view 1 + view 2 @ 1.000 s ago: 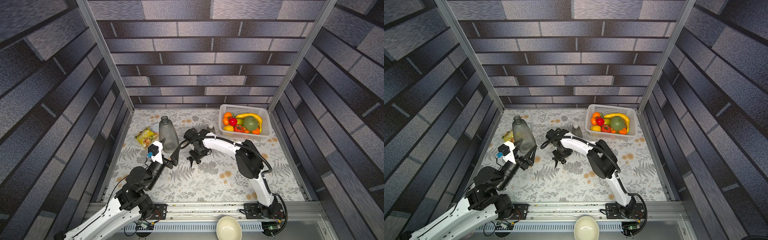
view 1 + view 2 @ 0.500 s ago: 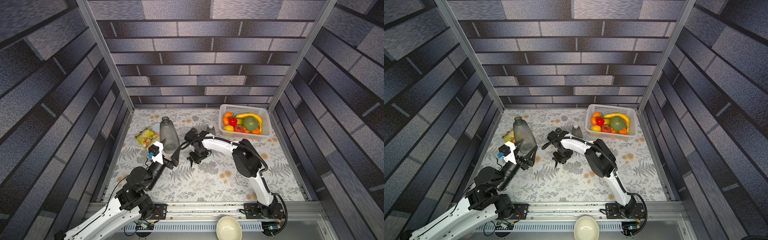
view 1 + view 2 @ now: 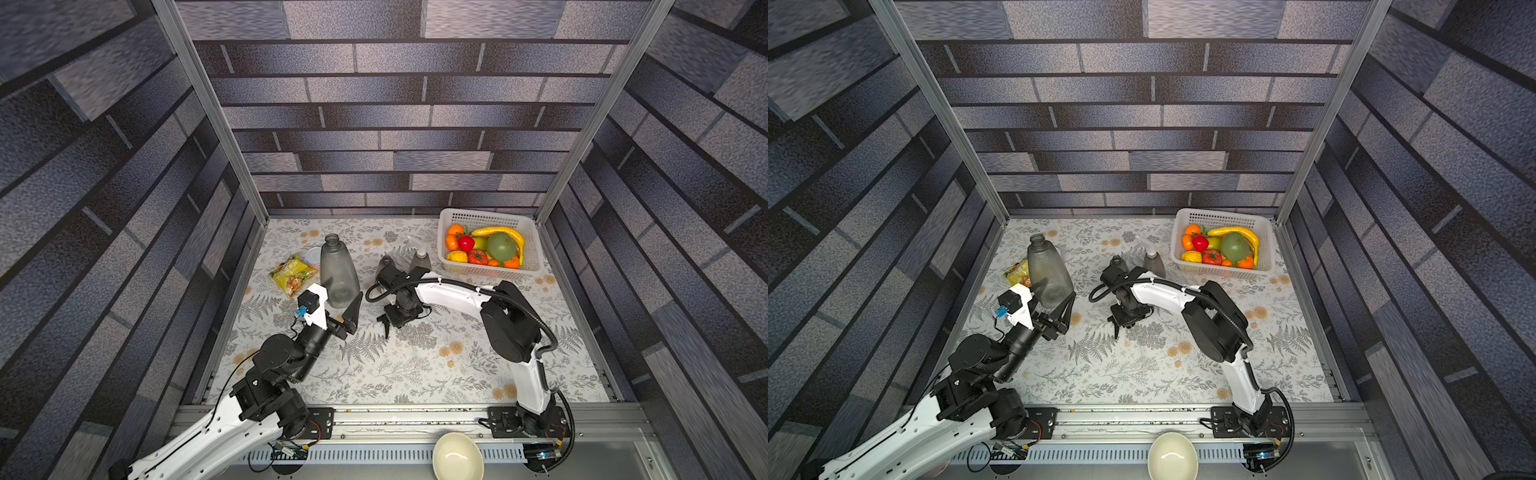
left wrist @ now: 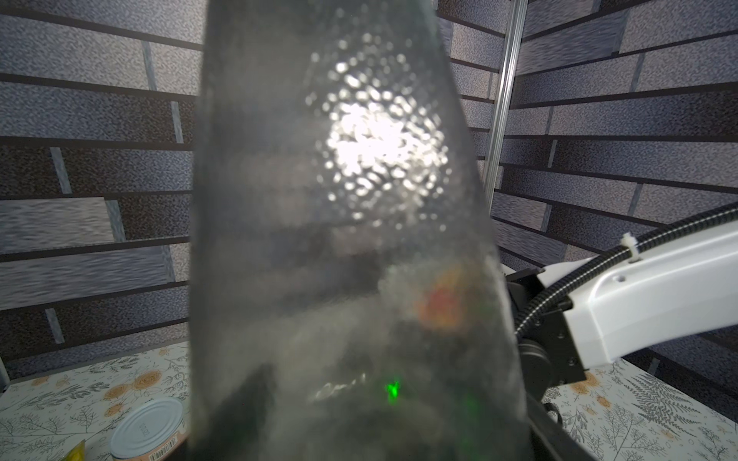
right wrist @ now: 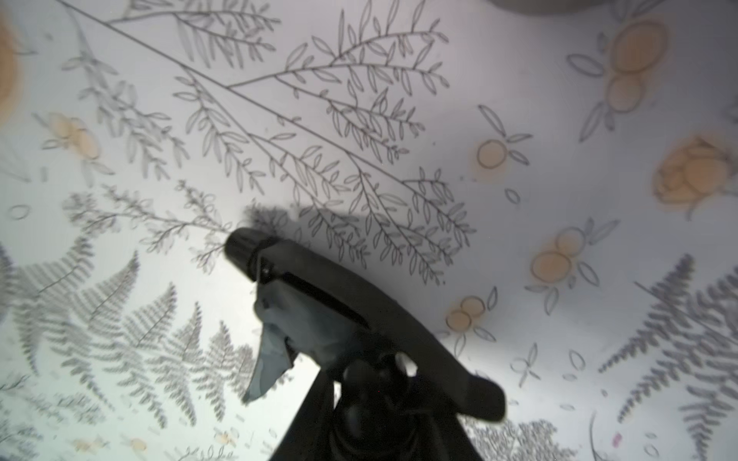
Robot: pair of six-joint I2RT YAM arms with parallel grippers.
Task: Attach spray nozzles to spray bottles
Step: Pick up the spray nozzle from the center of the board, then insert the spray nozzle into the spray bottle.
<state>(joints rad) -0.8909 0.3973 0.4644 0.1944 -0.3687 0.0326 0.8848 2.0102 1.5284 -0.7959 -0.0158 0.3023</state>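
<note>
The floral-cloth table (image 3: 415, 374) carries a white fruit basket (image 3: 490, 271) at its far right corner. Two small grey bottles (image 3: 384, 264) (image 3: 419, 259) stand just beside the basket. Only one seems to wear a spray head already, though they are too small to be sure.

The third grey spray bottle (image 3: 337, 270) is held upright near the table's left side. Its neck is open, and the left pincer (image 3: 341, 306) clamps its rounded base. In the left wrist view it fills the frame.

The right pincer (image 3: 400, 318) hangs low over the middle of the table, closed on the collar of a black spray nozzle (image 5: 339, 311) whose tip hovers just above the cloth.

The risks:
- **Bottle:** its body is smooth and tapering, so downward pressure or twisting at the neck could make it slide or tip in the left pincer.
- **Nozzle:** it is pinched at one small point and could swivel, so that it meets the narrow neck crooked.
- **Dip tube:** I cannot see it.
</note>
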